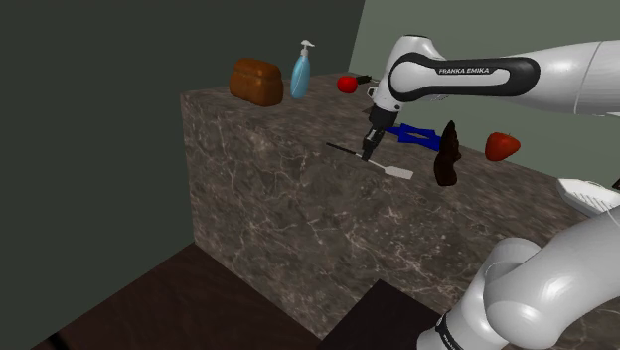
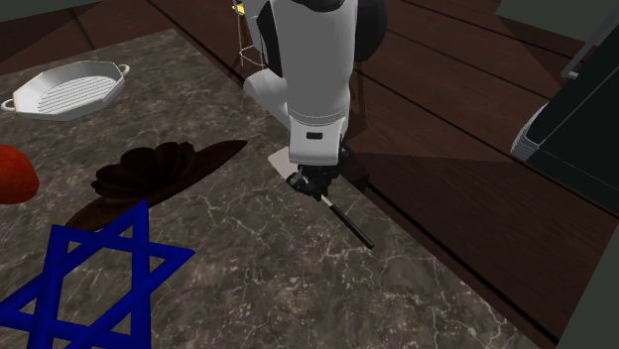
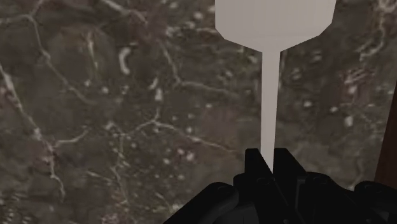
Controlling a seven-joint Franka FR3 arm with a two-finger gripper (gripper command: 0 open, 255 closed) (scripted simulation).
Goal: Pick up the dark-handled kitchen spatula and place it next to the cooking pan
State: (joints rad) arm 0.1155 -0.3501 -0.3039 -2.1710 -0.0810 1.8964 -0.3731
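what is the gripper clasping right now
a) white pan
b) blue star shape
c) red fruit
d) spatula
d: in the wrist view the gripper is shut on the spatula, clasping its pale shaft a little way back from the blade.

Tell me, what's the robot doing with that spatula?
The robot's black gripper is low over the dark stone counter, with its fingers closed around the thin white neck of the spatula. The pale pan sits elsewhere on the same counter, so the spatula isn't beside it yet.
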